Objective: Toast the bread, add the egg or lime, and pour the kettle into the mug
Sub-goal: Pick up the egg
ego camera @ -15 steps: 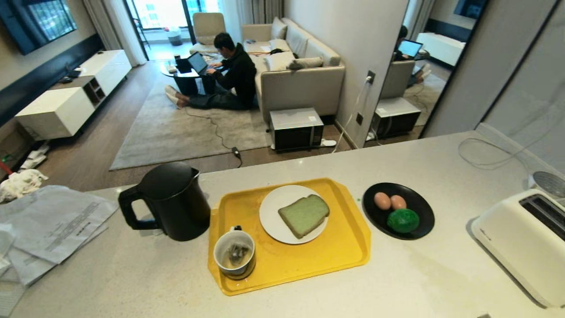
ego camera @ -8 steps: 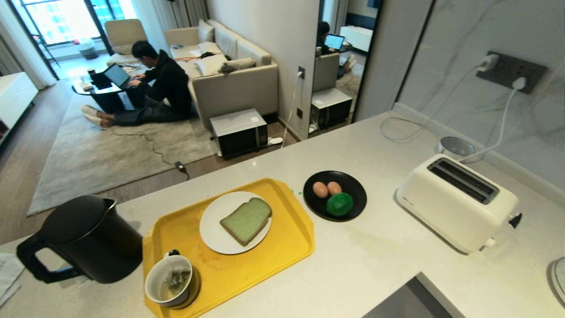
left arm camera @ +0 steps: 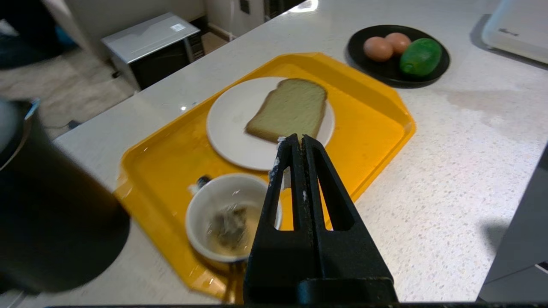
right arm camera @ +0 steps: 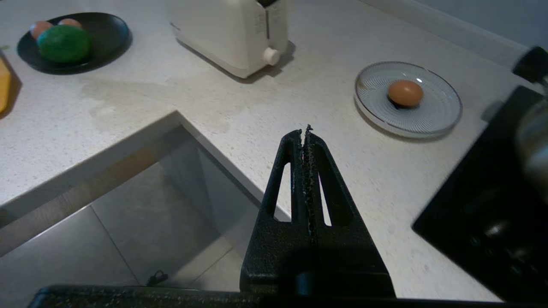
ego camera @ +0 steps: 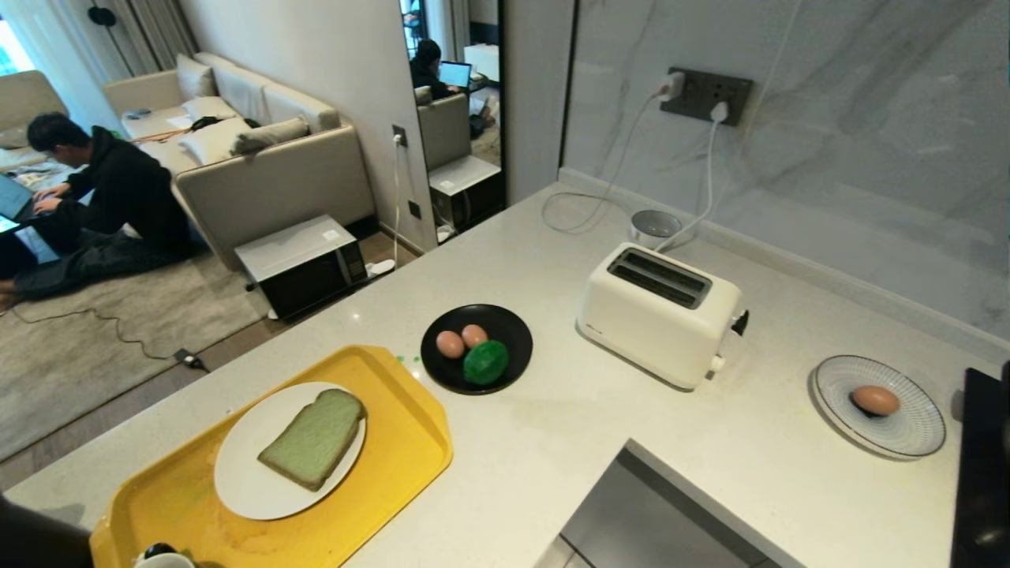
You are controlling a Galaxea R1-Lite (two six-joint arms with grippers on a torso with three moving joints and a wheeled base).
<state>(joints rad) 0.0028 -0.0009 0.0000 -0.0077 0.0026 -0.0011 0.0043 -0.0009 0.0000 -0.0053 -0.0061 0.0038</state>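
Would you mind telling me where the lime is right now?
In the head view, the lime lies on the black plate beside two eggs, between the yellow tray and the toaster.

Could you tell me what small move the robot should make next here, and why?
Probably keep turning right, toward the toaster and stove side, with both grippers shut. The left one is shut and empty short of the tray's white plate, the bread lies flat and untouched, and the toaster's slots look empty. The right gripper, also shut, hangs over the counter edge, farther from the slice.
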